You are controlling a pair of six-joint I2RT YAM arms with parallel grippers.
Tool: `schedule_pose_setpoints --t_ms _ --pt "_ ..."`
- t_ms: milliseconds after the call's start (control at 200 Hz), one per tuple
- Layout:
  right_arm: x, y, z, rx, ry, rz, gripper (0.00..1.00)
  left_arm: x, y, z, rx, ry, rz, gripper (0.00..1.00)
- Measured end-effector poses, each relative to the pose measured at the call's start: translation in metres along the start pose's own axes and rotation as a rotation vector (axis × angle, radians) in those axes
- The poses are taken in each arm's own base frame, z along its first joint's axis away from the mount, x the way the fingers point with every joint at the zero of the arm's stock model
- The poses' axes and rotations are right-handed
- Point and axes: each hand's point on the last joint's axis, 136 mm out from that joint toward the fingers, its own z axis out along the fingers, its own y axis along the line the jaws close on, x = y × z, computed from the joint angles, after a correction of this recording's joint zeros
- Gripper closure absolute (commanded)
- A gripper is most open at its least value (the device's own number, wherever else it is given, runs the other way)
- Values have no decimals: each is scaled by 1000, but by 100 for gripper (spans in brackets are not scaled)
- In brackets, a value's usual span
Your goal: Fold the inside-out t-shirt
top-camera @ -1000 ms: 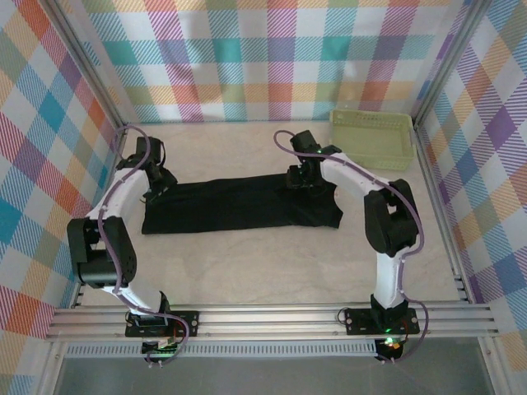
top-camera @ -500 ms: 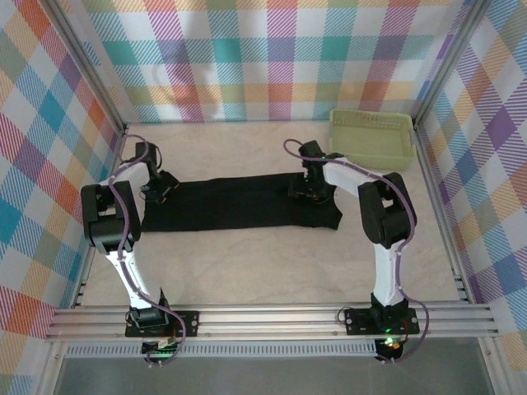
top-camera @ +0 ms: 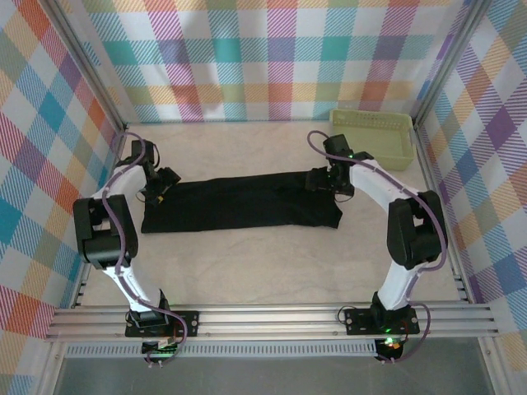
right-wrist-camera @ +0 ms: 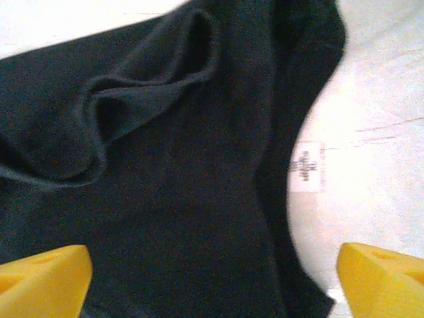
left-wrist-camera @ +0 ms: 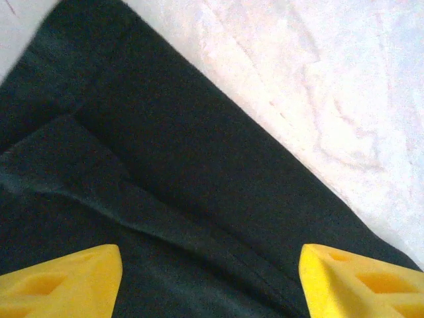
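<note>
From above, the inside-out t-shirt (top-camera: 239,204) lies at the middle of the desk (top-camera: 272,263) as a long, flat black strip running from 9 o'clock to 3 o'clock, its matte fabric dark against the pale, faintly creased covering. A pale green plastic basket (top-camera: 370,116) with slotted walls sits in the 1 o'clock corner, apart from the shirt. The left arm (top-camera: 103,234) reaches over the strip's 9 o'clock end and the right arm (top-camera: 412,230) over its 3 o'clock end, each at the far edge of the cloth. In the left wrist view, the left jaws stand wide apart and grip nothing: the two yellow fingertips (left-wrist-camera: 59,281) sit at 7 and 5 o'clock with the soft black shirt (left-wrist-camera: 165,165) spread beneath them, layered with straight folded edges and one ridge, its border running diagonally against the pale desk (left-wrist-camera: 318,79) at 2 o'clock. In the right wrist view, the right jaws are likewise wide apart and hold nothing, with yellow fingertips (right-wrist-camera: 40,281) at the lower corners. The shirt (right-wrist-camera: 165,199) bunches there into a rounded pucker at 10 o'clock. A small white label (right-wrist-camera: 309,165) lies at 3 o'clock by the curved hem, bearing a dark mark and print too blurred to read.
</note>
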Motion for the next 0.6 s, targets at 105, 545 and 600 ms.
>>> schedule_pose_setpoints --t_ms 105,545,600 --pt "6 -13 18 56 45 9 0 -3 6 6 19 10 -27 25" --pt "25 -9 59 50 165 33 17 6 29 38 -7 69 -78 25" --pt "25 -8 60 58 165 35 21 9 28 38 4 61 -71 25"
